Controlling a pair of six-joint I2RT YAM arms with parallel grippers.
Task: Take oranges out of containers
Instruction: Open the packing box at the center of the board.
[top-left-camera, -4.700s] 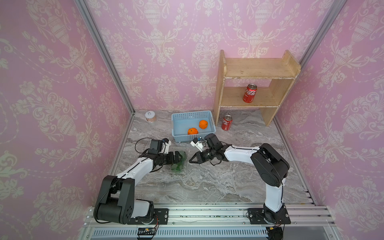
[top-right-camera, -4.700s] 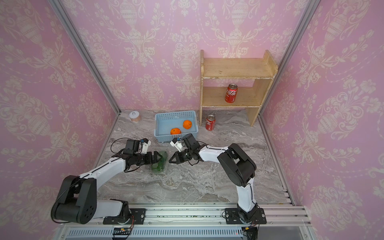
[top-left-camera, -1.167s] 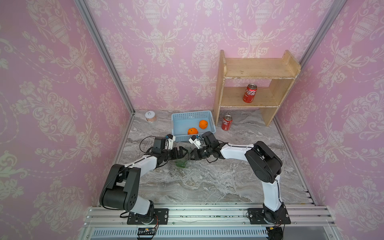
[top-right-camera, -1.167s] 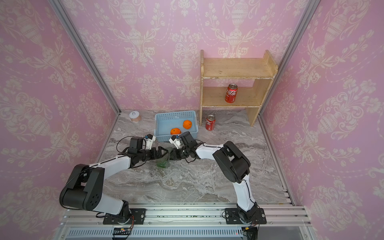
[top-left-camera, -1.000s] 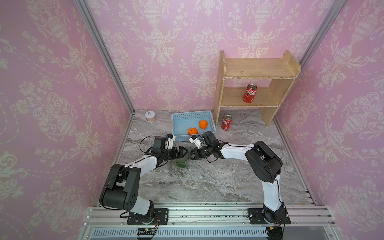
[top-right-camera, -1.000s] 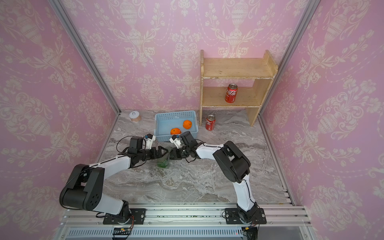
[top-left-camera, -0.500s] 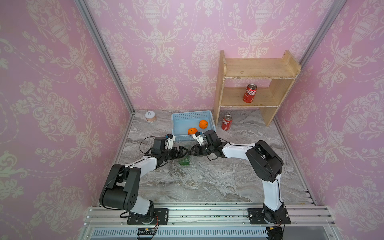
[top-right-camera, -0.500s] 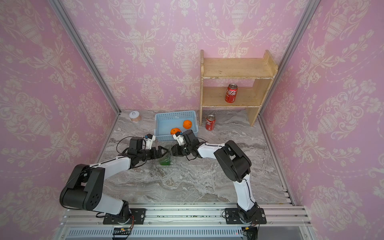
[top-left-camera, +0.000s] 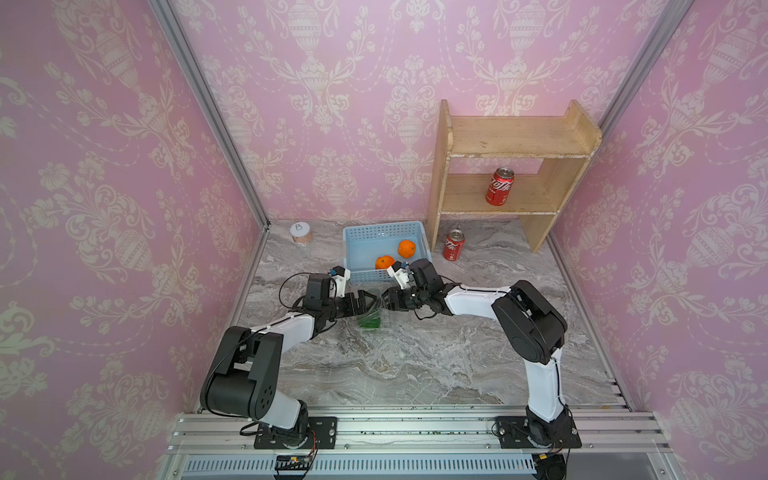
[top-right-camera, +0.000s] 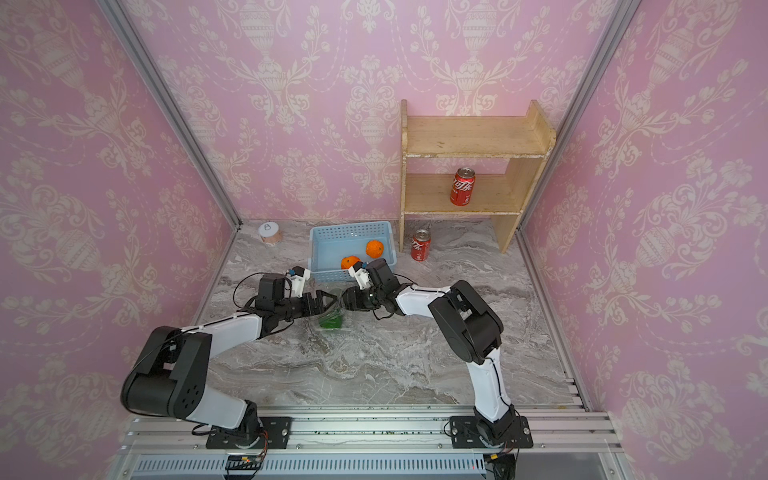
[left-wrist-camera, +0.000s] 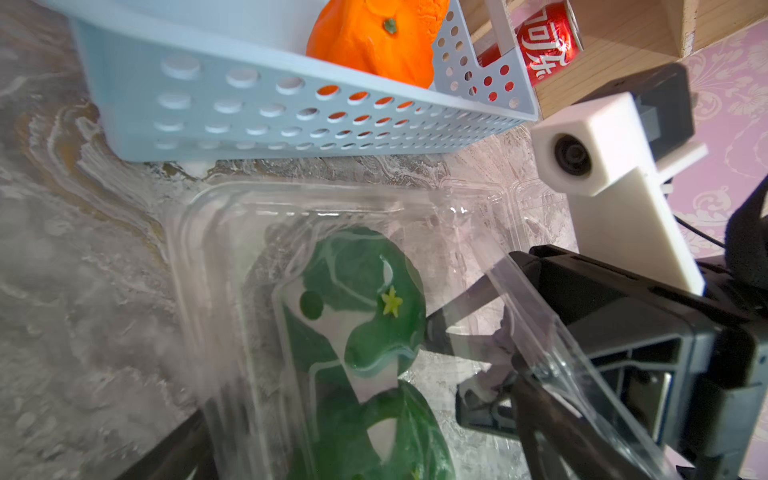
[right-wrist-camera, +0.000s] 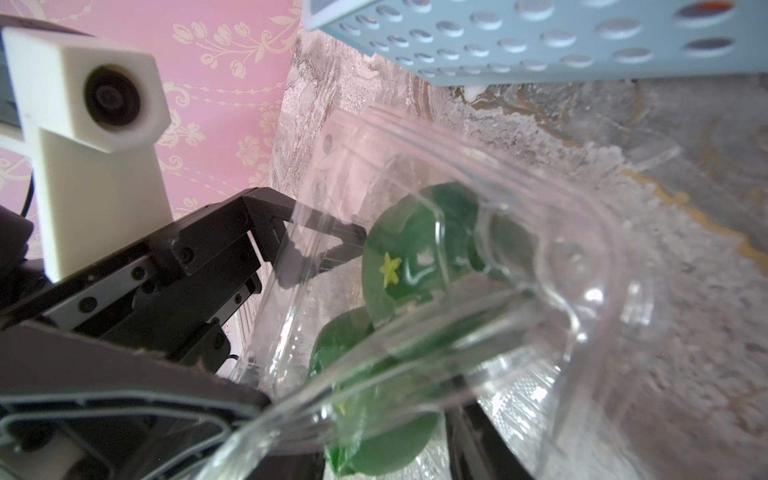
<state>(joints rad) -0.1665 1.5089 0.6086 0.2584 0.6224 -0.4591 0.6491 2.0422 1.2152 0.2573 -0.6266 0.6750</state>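
**Count.** In view are two grippers, one container, four oranges (two green, two bright), one basket, two cola cans, one shelf and one jar.

**Left gripper** (top-left-camera: 368, 302). The jaws are set wide across the lower shell of the container (top-left-camera: 371, 321), with one finger on each side, but they do not grip it.

**Container.** It is a clear clamshell that sits between the two sets of jaws, which nearly meet tip to tip above it. Its lid is raised at a slant.
- The near green orange (left-wrist-camera: 386, 440) lies in the shell between the left jaws.
- The far green orange (left-wrist-camera: 357, 299) lies just ahead of it, and the two touch.

**Right gripper** (top-left-camera: 384, 300). The jaws stand partly apart and grip nothing firmly. The free edge of the lid lies in the gap between them. Whether a finger touches it cannot be told through the clear plastic.

**Surroundings.**
- The jar (top-left-camera: 300, 232) is white-lidded and stands well apart from the left jaws, beyond and outboard of them.
- The basket (top-left-camera: 382, 230) is light blue and perforated. It sits just beyond both sets of jaw tips.
- The nearer bright orange (top-left-camera: 385, 262) and the farther bright orange (top-left-camera: 407, 248) lie in the basket, apart from each other.
- The table can (top-left-camera: 454, 246) stands upright beyond the right jaws, beside the foot of the shelf (top-left-camera: 519, 137).
- The shelf can (top-left-camera: 500, 186) stands upright on the shelf's lower board.

**Obstructions.**
- The slanted lid stands between the right jaws and both green oranges.
- The basket wall stands close ahead of the container's far end.
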